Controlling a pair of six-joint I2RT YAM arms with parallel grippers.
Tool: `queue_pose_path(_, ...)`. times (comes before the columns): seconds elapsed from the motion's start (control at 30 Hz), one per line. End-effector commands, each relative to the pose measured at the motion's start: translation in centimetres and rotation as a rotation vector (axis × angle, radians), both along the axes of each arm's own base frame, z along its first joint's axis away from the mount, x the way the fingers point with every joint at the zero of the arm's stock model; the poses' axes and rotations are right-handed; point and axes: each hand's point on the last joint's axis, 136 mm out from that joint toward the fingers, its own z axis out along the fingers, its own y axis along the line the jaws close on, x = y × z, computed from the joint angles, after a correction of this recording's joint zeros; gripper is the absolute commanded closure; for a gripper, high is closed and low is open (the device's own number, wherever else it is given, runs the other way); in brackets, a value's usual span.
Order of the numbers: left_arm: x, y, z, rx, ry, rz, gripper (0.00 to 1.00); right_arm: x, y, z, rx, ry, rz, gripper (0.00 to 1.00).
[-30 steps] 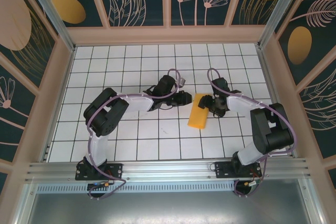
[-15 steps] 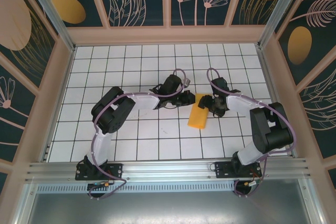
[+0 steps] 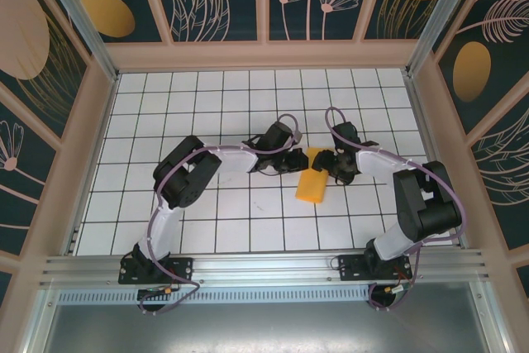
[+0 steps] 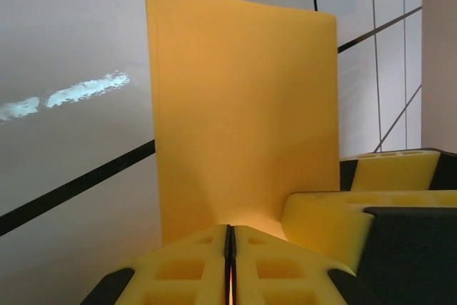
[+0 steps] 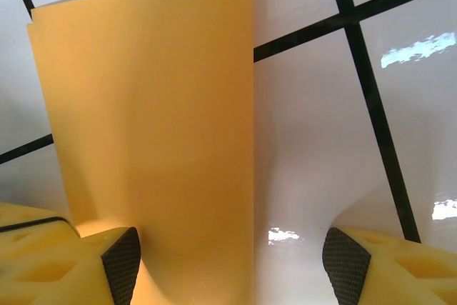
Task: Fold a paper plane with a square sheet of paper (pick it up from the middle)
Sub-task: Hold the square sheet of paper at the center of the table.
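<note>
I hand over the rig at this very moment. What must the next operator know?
Left gripper: shut, apparently pinching one end of the paper.
Right gripper: open, low over the paper, one finger above it, the other above bare table.
Paper: mid-table between the two grippers, folded in half into a two-layer rectangle, slightly bowed.
Done: the first half fold.
Left: every nose and wing fold; there is no plane shape yet.

Left arm (image 3: pixel 183 181) and right arm (image 3: pixel 423 204) are built of black joints and white links — lilac cables (image 3: pixel 329 121) attached, fingers (image 4: pixel 186 273) padded yellow.
</note>
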Motion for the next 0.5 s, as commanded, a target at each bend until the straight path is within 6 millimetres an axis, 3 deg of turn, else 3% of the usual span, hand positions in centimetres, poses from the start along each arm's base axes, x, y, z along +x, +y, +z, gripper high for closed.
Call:
queue_pose_path(0.0,-0.4,0.0,-1.5,0.044,0.021,-0.007,0.87,-0.4,0.0,-1.6,-0.02,0.035,0.012,0.26)
queue_pose_path(0.27,-1.0,1.7,-4.2,0.16,0.033,-0.002,0.88,0.2,0.8,-0.2,0.018,0.001,0.025,0.26)
queue_pose_path(0.47,-1.3,2.9,-5.5,0.224,0.035,0.004,0.88,1.7,1.0,4.4,0.063,-0.116,0.018,0.24)
